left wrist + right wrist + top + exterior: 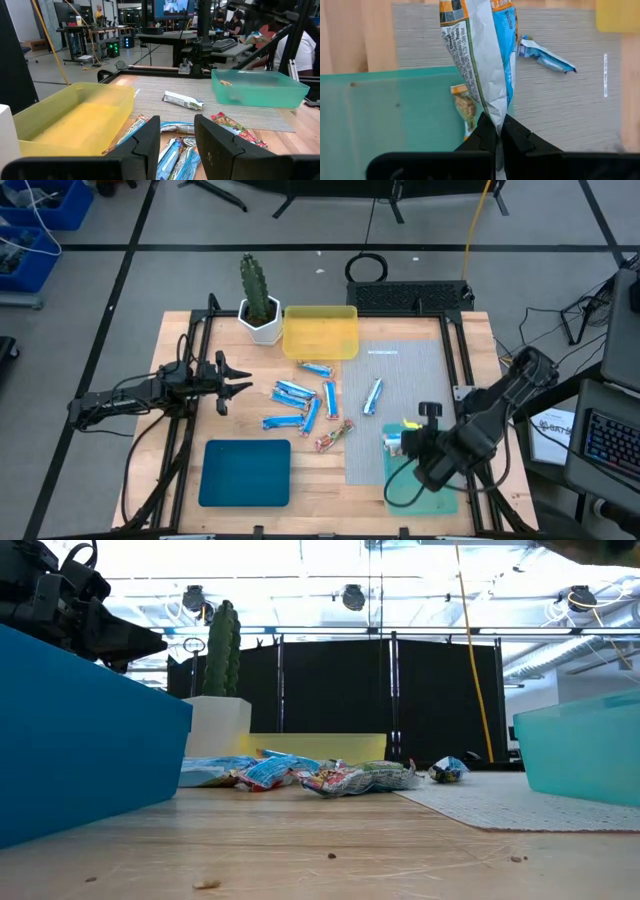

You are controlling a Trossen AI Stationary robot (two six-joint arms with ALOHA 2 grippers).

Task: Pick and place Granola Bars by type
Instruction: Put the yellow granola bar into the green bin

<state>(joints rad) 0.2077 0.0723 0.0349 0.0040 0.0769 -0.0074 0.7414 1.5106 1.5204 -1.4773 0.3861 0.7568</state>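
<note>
Right gripper [496,131]: lower right of the overhead frame, above the light teal tray [440,498]; its two dark fingers are pinched tight on one end of a blue-and-white granola bar [482,55], which hangs clear of the tray in the wrist picture.
Held bar [395,442]: in the overhead frame it shows as a pale wrapper at the gripper tip, at the tray's upper left corner.
Light teal tray contents: one tan bar [464,107] lies inside, near the tray's edge, directly behind the hanging wrapper.
Left gripper [238,381]: left centre of the overhead frame, just left of the bar cluster, raised off the table; its fingers [150,142] stand partly apart with nothing between them.
Loose bars: several blue-and-white bars [294,391] lie in a cluster on the wood at the centre of the frame, below the yellow tray [320,332]; some touch or overlap.
Reddish bar [333,436]: at the lower right edge of the cluster, beside the grey mat [400,380].
Lone blue bar [372,395]: on the grey mat, apart from the cluster, right of centre.
Dark teal tray [245,472]: lower left of the table, nothing in it.
Cactus [257,290]: in a white pot, upper left of the table, touching the yellow tray's left side.
</note>
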